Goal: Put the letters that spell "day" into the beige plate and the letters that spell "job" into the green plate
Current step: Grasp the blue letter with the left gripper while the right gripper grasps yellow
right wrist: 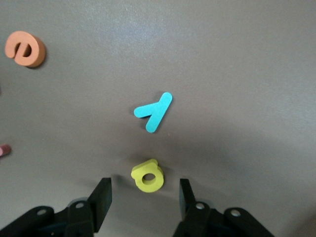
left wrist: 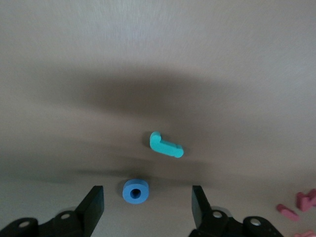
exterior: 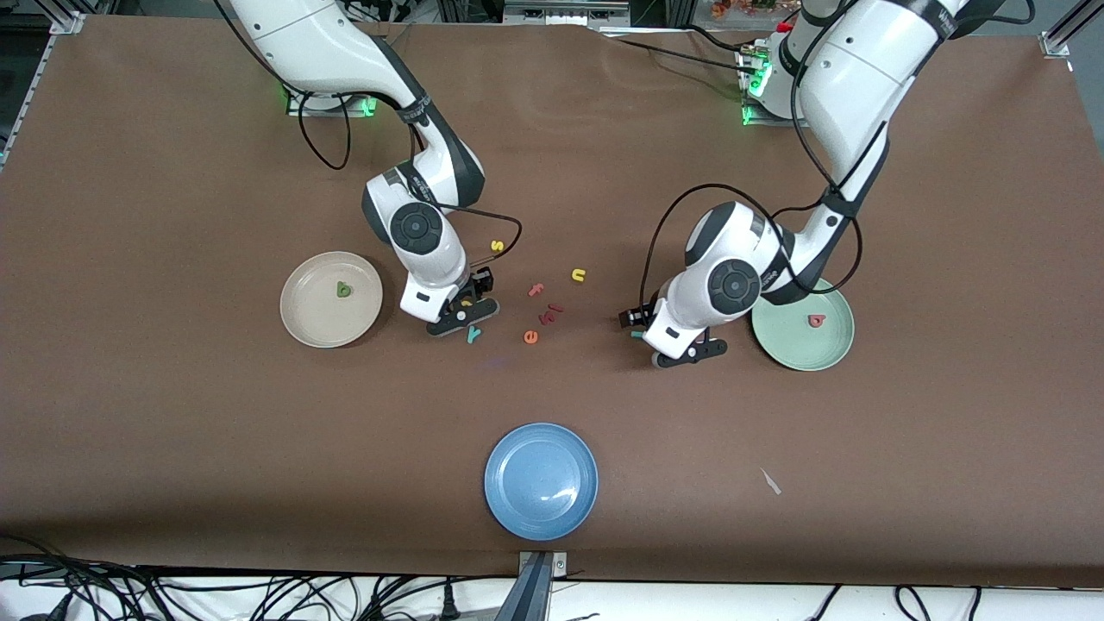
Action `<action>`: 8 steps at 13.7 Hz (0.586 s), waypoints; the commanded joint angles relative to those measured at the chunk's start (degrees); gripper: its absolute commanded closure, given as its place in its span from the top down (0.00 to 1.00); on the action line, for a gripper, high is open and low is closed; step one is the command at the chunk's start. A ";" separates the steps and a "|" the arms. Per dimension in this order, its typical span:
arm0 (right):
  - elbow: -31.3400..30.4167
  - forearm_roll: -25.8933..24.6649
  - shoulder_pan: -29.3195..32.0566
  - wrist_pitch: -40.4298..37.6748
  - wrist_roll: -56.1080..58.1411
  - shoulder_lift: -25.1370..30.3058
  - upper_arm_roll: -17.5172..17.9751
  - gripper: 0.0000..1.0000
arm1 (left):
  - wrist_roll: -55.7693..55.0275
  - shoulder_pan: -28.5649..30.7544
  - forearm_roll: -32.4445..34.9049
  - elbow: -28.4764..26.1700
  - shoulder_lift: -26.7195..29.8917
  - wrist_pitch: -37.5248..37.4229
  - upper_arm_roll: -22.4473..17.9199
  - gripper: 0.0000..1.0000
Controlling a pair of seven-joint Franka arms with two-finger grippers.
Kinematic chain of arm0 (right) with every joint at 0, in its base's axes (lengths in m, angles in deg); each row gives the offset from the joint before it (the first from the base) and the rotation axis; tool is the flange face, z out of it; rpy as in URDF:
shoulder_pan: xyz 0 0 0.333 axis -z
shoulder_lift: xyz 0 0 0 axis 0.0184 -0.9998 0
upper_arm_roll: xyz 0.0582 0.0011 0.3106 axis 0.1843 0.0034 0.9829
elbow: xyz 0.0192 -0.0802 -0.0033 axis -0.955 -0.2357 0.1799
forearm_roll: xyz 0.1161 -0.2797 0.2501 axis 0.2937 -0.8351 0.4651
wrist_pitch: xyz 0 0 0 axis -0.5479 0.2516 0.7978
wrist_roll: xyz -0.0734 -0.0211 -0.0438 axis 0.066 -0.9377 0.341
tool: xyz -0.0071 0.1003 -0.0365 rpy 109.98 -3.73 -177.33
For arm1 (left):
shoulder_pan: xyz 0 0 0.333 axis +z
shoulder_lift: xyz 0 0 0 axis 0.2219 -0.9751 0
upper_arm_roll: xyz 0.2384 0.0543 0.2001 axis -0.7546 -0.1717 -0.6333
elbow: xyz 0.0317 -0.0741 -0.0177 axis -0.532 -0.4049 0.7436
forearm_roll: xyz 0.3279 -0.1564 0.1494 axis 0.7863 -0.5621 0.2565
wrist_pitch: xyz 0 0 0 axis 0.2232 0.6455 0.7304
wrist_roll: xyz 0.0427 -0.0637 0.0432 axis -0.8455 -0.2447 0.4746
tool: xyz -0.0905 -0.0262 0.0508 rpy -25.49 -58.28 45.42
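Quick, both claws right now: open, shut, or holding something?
Left claw: open around the blue o, not gripping it.
Right claw: open around the yellow a, not gripping it.

The table is showing a plain brown cloth all over. On it the beige plate is looking cream and matte, with a dark green d sitting in it. The green plate is showing pale mint, carrying a red-pink b. A blue plate is gleaming a little. The yellow a is glowing bright beside the teal y. A teal j and a blue o are lying together. An orange e, a pink f, a yellow s and a yellow u are dotting the cloth. Both arms are showing white shells with black fingers.
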 commanded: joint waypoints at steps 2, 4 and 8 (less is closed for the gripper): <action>1.43 -0.14 -0.38 0.83 -0.83 -1.66 0.03 0.46 | -1.12 -0.57 0.72 -2.21 0.85 0.37 -0.50 0.70; 1.43 -0.06 -0.73 0.83 -0.83 -2.10 0.03 0.31 | -1.12 -1.10 0.72 -2.31 0.06 0.37 -0.58 0.68; 1.43 -0.06 -0.82 0.65 -0.74 -2.19 0.03 0.19 | -1.21 -1.36 0.72 -2.31 -0.64 0.37 -0.67 0.60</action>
